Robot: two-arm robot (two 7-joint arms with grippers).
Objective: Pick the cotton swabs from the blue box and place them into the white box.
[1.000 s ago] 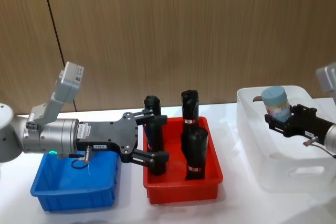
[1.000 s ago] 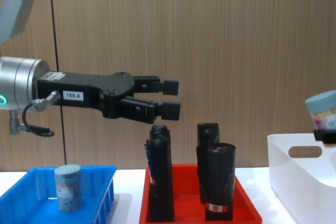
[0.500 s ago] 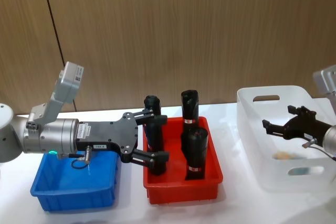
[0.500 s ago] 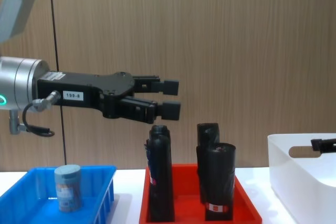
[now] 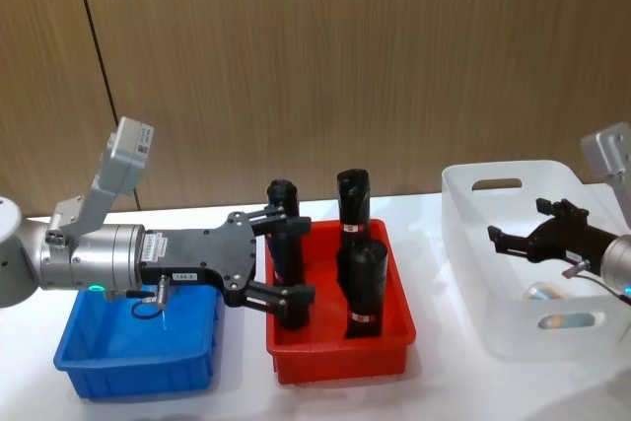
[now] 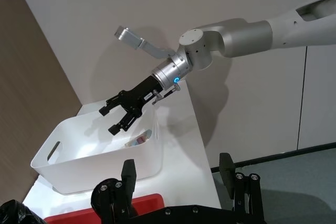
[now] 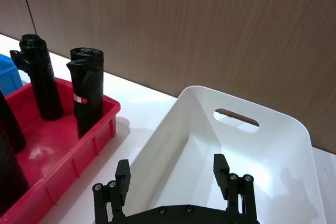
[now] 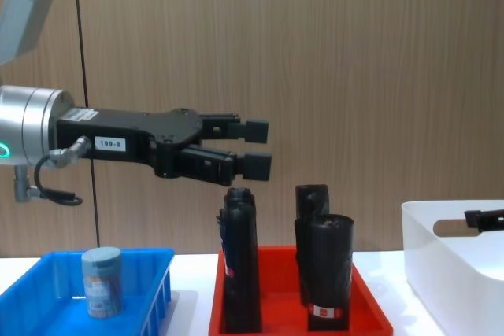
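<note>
Over at the lower left of the head view sits the blue box (image 5: 74,367). The chest view shows one cotton swab jar (image 8: 102,281) standing upright inside it, pale blue lid up; the print on its label is too small to read. At centre frame the red tray (image 5: 340,362) holds tall black rolls (image 5: 363,283) standing on end. They carry red-and-white stickers whose text cannot be made out. At the right of the head view stands the white box (image 5: 493,317) — taller than the other two, with an oval handle cutout near its rim. Another cotton swab jar (image 5: 540,292) lies on its side on the floor of this box, and the left wrist view shows it resting near one wall. The left gripper (image 5: 294,259) hangs above the left side of the red tray, jaws spread wide and holding nothing. In the chest view it is clear above the roll tops, and a small white tag (image 8: 110,143) on its body reads "199-8". The right gripper (image 5: 521,223) hovers over the white box, above its rim, released and empty — in the right wrist view its two fingers (image 7: 123,177) stand well apart, with the box interior between them.
</note>
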